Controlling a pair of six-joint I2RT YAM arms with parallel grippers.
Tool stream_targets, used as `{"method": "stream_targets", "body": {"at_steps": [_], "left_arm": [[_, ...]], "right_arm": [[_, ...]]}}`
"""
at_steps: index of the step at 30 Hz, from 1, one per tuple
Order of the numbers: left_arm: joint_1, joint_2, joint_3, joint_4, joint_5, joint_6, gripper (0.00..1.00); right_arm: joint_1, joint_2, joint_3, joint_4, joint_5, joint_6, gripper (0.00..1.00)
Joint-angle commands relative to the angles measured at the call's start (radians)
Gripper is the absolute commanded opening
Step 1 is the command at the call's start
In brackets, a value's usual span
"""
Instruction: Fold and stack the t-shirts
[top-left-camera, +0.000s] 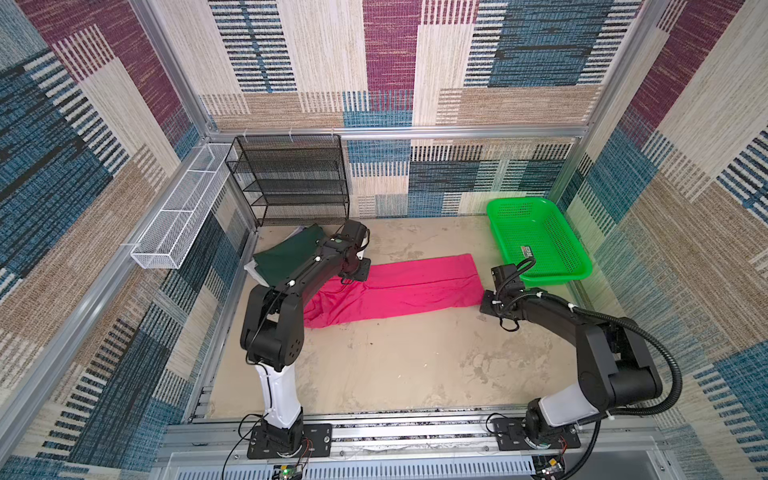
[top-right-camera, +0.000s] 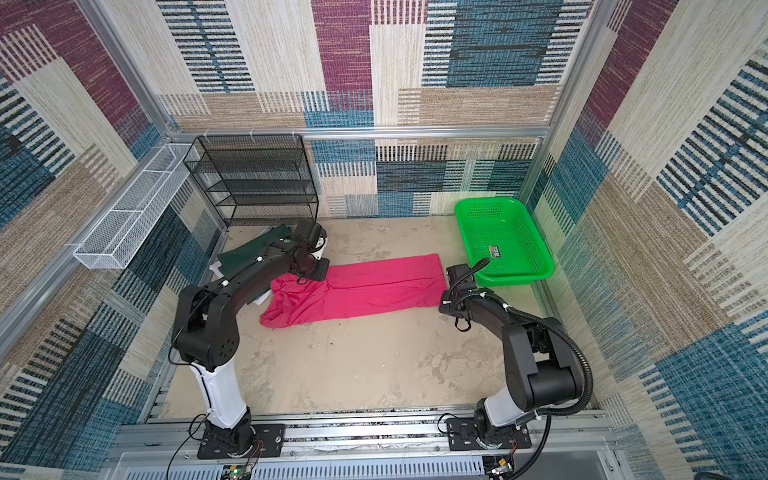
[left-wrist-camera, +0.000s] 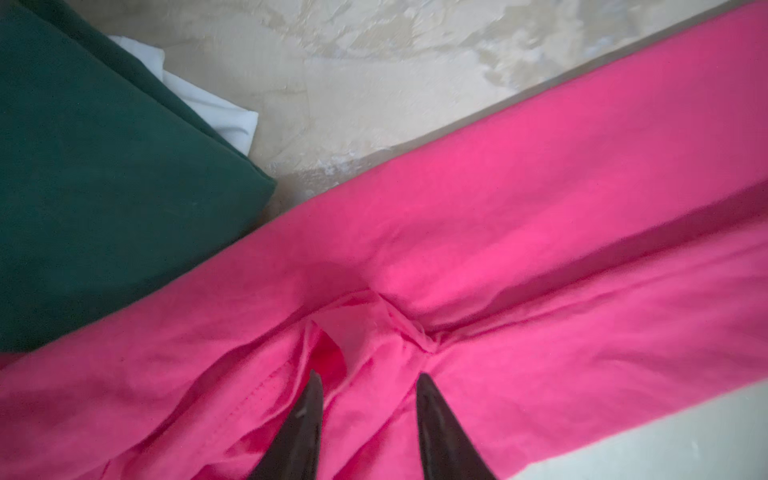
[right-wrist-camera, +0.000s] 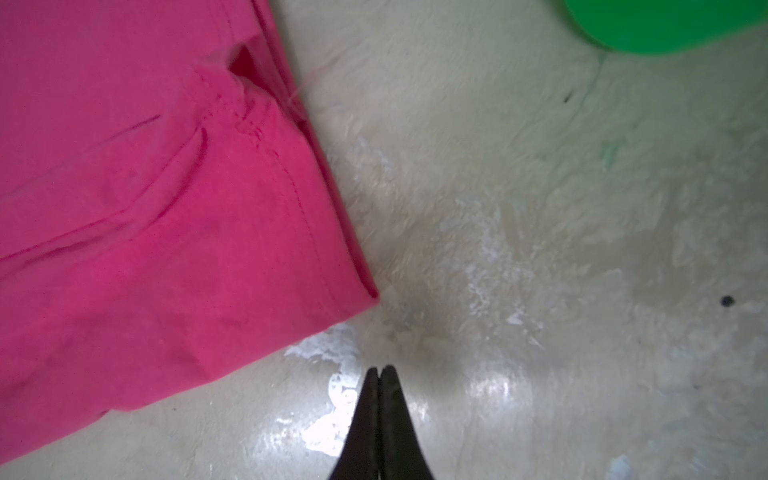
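The pink shirt (top-left-camera: 399, 291) lies on the table (top-left-camera: 395, 374) as a long folded strip, flat at its right end and bunched up at its left end. The left gripper (left-wrist-camera: 368, 374) is right over that bunched end. Its two jaws stand apart with nothing pinched between them, and the pink cloth lies loose under the tips. Just beside it, toward the back left corner, the green shirt (top-left-camera: 286, 257) lies folded on top of a white shirt (left-wrist-camera: 224, 112), and a bit of white peeps out from under it. The right gripper (right-wrist-camera: 380, 368) is over bare table, just past the near right corner of the pink shirt. Its jaws are pressed tight together and hold nothing. The basket (top-left-camera: 552, 277) sits at the back right, near the right gripper and apart from the pink shirt
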Motion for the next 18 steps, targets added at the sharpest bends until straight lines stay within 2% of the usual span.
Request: {"method": "stream_targets", "body": {"at_steps": [1, 4, 9, 14, 18], "left_arm": [[0.002, -0.101, -0.111, 0.082, -0.011, -0.044, 0.45], [0.004, -0.158, -0.193, 0.031, -0.022, -0.095, 0.46], [0.006, -0.180, -0.271, 0.019, -0.103, -0.095, 0.48], [0.013, -0.107, -0.227, 0.020, -0.124, -0.055, 0.47], [0.015, -0.038, -0.179, 0.014, -0.120, -0.038, 0.42]], "right_arm": [[0.000, 0.007, -0.004, 0.019, -0.009, 0.003, 0.00], [-0.001, 0.026, -0.001, 0.029, -0.024, -0.003, 0.00], [0.000, 0.040, 0.009, 0.036, -0.046, -0.009, 0.00], [0.000, 0.029, -0.003, 0.035, -0.042, -0.010, 0.00], [0.000, 0.022, -0.019, 0.036, -0.036, -0.011, 0.00]]}}
